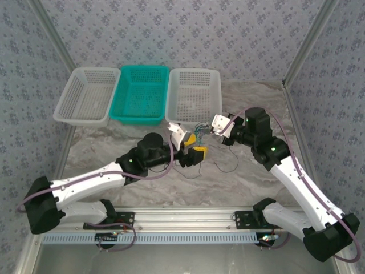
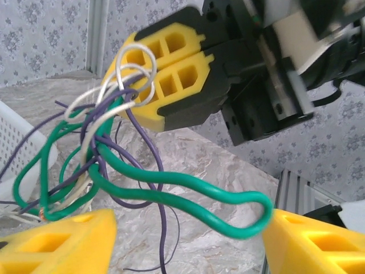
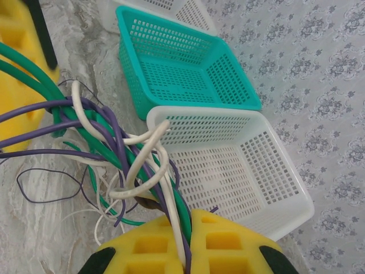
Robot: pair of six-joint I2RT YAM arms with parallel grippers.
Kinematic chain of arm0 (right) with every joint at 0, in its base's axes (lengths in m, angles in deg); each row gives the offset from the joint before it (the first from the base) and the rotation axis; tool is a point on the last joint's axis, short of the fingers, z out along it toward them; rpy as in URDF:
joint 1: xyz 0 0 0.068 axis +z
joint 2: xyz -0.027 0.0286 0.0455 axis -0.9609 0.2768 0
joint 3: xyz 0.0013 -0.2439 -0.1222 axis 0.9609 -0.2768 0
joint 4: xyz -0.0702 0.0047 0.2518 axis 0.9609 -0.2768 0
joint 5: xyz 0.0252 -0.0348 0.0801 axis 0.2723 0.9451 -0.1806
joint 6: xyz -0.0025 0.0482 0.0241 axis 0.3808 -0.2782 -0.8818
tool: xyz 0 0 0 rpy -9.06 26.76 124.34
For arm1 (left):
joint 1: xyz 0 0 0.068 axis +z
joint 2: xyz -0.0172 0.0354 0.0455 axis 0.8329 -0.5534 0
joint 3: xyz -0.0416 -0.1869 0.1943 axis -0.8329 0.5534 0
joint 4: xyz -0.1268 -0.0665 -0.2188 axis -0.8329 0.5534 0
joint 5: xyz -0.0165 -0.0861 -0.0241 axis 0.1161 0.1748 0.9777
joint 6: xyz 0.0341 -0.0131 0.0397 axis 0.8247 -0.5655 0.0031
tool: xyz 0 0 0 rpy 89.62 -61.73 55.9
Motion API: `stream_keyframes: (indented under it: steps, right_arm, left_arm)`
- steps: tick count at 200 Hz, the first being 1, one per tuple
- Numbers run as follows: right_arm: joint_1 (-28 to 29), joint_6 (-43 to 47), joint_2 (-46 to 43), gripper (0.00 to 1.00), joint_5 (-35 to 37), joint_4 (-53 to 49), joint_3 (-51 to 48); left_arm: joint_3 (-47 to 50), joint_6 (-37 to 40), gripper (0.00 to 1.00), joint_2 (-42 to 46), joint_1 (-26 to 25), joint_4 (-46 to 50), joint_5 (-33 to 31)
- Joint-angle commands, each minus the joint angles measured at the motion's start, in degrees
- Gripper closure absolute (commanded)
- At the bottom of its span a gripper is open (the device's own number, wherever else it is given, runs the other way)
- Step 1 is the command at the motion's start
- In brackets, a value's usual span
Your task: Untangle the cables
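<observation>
The cables (image 3: 114,142) are a knot of green, purple and white wires held above the marble table, seen in the top view as a small bundle (image 1: 199,129) between the two arms. My right gripper (image 3: 191,221) (image 1: 207,130) is shut on the cables, with green, white and purple strands running between its yellow fingers (image 2: 171,74). My left gripper (image 2: 191,227) (image 1: 195,146) is open. A loop of the green cable (image 2: 228,208) lies between its yellow fingers (image 2: 57,242), its bend against the right one.
Three baskets stand in a row at the back: white (image 1: 85,96), teal (image 1: 141,94) and white (image 1: 194,95). The right-hand white basket (image 3: 245,165) is just beyond the bundle. A thin dark wire (image 1: 228,166) trails on the table below the grippers.
</observation>
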Motion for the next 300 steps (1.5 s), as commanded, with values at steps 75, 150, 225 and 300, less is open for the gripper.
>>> stream_keyframes:
  steps: [75,150,225,300]
  right_arm:
    - [-0.8,-3.5,0.0,1.0,16.4,6.7,-5.5]
    - [-7.4,-3.0,-1.7,1.0,15.5,6.9,-12.6]
    - [-0.3,-13.8,0.3,1.0,-1.4,-1.2,-4.2]
    - [2.9,-17.2,3.4,1.0,6.6,1.4,-3.0]
  left_arm:
    - [3.9,-14.6,1.0,8.3,5.8,-3.3,-9.8]
    - [3.6,-17.2,1.0,31.4,25.3,15.3,-6.3]
    - [7.5,-11.3,0.54,20.0,21.0,11.4,11.2]
    - [6.1,-11.7,0.3,0.0,7.5,-3.3,16.2]
